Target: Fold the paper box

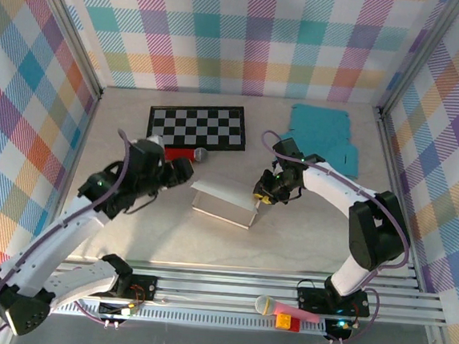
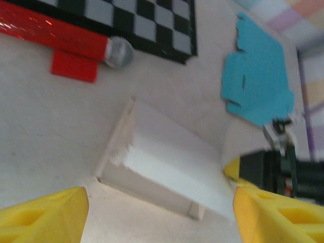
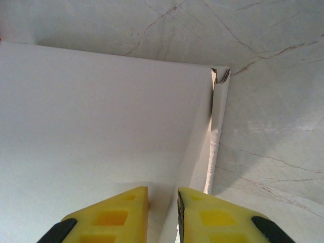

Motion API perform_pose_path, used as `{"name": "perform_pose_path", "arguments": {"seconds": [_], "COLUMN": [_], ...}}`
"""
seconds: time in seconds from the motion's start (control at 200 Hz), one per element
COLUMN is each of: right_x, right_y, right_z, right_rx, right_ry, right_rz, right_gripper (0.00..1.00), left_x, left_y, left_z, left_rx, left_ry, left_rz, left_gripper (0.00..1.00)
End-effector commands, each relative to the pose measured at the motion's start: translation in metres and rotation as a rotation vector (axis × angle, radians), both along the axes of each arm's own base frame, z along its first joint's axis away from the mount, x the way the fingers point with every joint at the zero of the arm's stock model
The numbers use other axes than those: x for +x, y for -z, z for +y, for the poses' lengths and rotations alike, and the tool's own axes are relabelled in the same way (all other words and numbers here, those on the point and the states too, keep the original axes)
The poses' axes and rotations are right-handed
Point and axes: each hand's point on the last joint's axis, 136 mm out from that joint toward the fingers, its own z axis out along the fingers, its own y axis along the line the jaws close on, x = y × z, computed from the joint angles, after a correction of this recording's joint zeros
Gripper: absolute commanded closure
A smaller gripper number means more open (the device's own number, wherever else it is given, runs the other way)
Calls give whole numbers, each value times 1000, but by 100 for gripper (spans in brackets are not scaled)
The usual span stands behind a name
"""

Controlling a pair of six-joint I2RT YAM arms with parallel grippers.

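White paper box (image 1: pixel 225 202) on marble surface (image 1: pixel 127 235) — right end effector (image 3: pixel 163 197) pinched on its side wall; left end effector (image 1: pixel 183 170) spread wide, high above the table, not touching.

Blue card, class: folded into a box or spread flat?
Spread flat: the blue card lies on the table, its cut outline and slots showing, no walls raised.
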Motion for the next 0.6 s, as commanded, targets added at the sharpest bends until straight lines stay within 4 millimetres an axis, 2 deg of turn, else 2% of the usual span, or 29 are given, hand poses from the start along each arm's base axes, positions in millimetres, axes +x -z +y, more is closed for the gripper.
{"name": "perform_pose_path", "arguments": {"seconds": [0.0,0.06,0.19,0.27,0.415,0.595], "right_x": [1,1,0,0,2,3], "right_y": [-2,-2,2,3,3,5], "right_z": [2,1,0,0,1,3], "right_rx": [-13,-17,-25,-24,-26,-23], "right_ry": [-2,-4,-4,-5,-5,-8], "right_rz": [5,2,3,6,0,6], "right_gripper": [76,76,76,76,75,75], "left_x": [14,34,72,84,84,71], "left_y": [46,50,69,86,118,141], "left_z": [-5,-21,-40,-50,-53,-55], "left_rx": [34,30,67,63,79,61], "left_ry": [76,140,206,235,256,270], "left_rz": [226,248,281,309,391,414], "left_gripper": [31,36,43,48,54,57]}}
